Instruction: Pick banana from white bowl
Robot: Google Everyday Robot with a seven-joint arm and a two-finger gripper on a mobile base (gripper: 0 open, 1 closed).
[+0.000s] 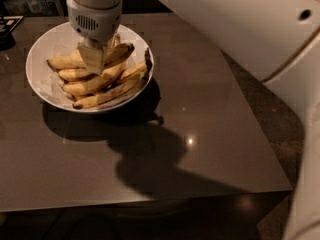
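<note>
A wide white bowl (40,59) stands at the table's far left and holds several yellow bananas. The gripper (94,64) hangs straight down from the arm's grey wrist into the middle of the pile. A thick curved banana (118,54) with a dark end lies right beside the gripper, reaching up and to the right. I cannot tell whether the gripper touches or holds it. Slimmer, browner bananas (100,98) lie in front, toward the bowl's near rim. The wrist hides the bowl's far middle.
The bowl sits on a dark glossy table (200,134) whose front edge and right corner are in view. The arm's large white segments (260,29) fill the upper right. Dark items (10,26) lie at the far left edge.
</note>
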